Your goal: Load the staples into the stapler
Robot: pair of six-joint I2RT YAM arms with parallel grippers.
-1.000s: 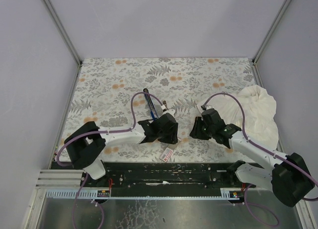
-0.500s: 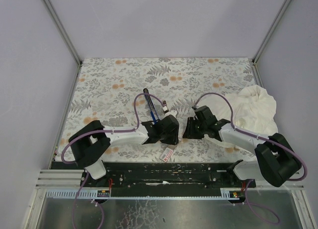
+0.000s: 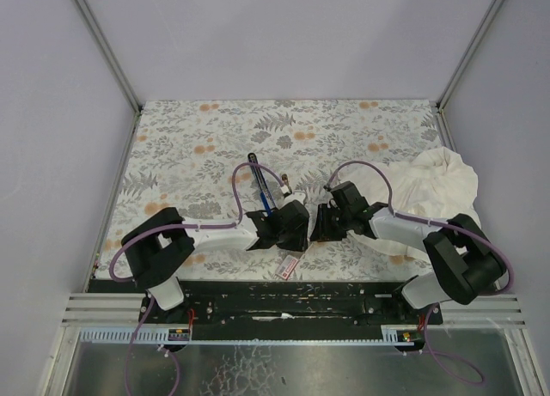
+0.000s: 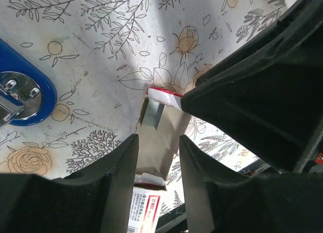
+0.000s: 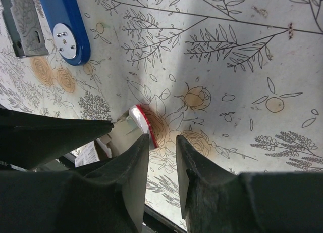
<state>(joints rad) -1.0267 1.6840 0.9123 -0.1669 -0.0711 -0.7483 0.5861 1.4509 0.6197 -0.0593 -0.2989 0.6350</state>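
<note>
The blue stapler [image 3: 261, 190] lies on the floral mat; its blue end shows in the left wrist view [image 4: 22, 94] and the right wrist view [image 5: 68, 26]. The grey-tan cardboard tray [image 4: 160, 137] lies flat with a strip of staples [image 4: 151, 113] in it and a white-red end [image 5: 144, 123]. The white box with the pink label [image 3: 290, 266] lies just nearer [image 4: 144, 207]. My left gripper [image 3: 290, 227] is open, its jaws either side of the tray [image 4: 157, 142]. My right gripper [image 3: 320, 224] is open and empty [image 5: 162, 139], its tips right beside the tray's end.
A big white cloth [image 3: 443, 194] is heaped at the right edge of the mat. The two grippers are nearly touching; the right one fills the right of the left wrist view [image 4: 262, 91]. The black base rail [image 3: 284, 297] runs along the near edge.
My right gripper has moved left, away from the cloth and up close to the left gripper and the tray. The left gripper has barely moved.
</note>
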